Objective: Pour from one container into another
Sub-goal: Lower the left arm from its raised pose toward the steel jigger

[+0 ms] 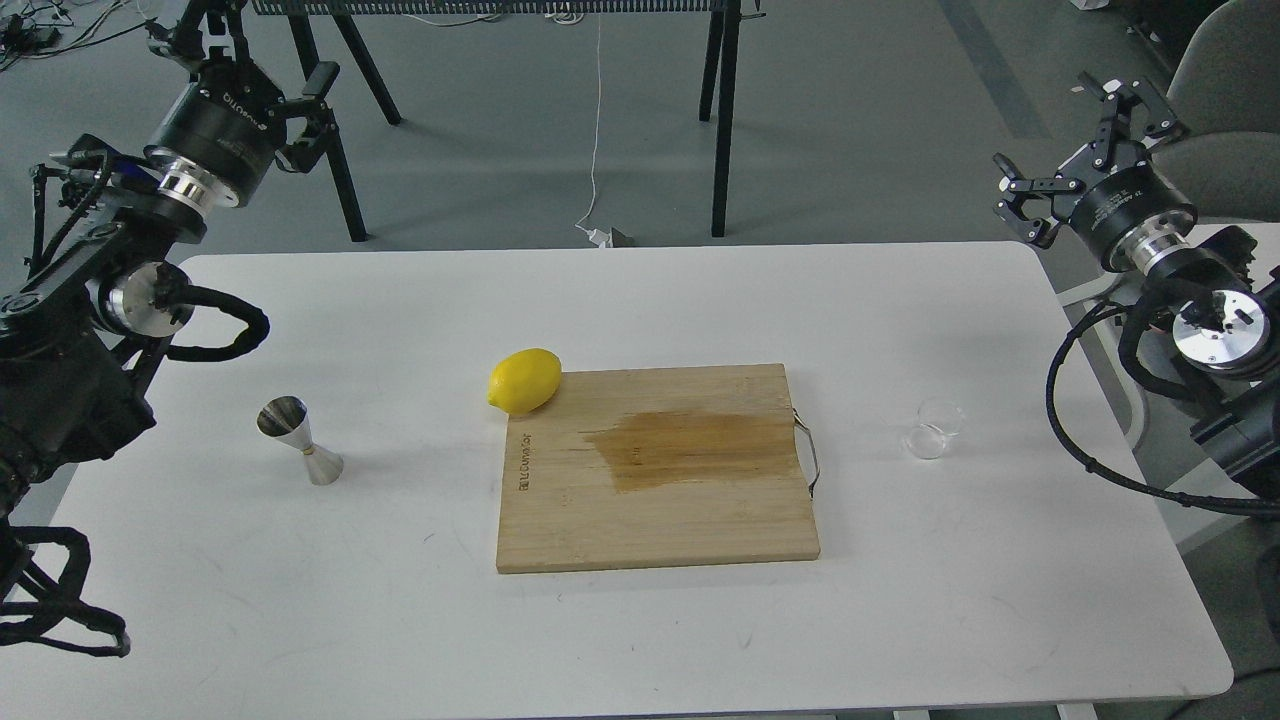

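The small clear glass cup point(932, 430) stands upright on the white table point(640, 300), to the right of the cutting board. The steel hourglass-shaped jigger point(298, 440) stands upright on the table's left side, leaning slightly in this view. My left gripper point(275, 65) is raised beyond the table's far left corner, open and empty, far above and behind the jigger. My right gripper point(1050, 130) hovers off the far right corner, open and empty, well behind the cup. I cannot make out whether the cup holds any liquid.
A wooden cutting board point(655, 470) with a dark wet stain and a metal handle on its right side lies mid-table. A yellow lemon point(525, 381) rests at its far left corner. Black trestle legs point(345, 150) stand behind the table.
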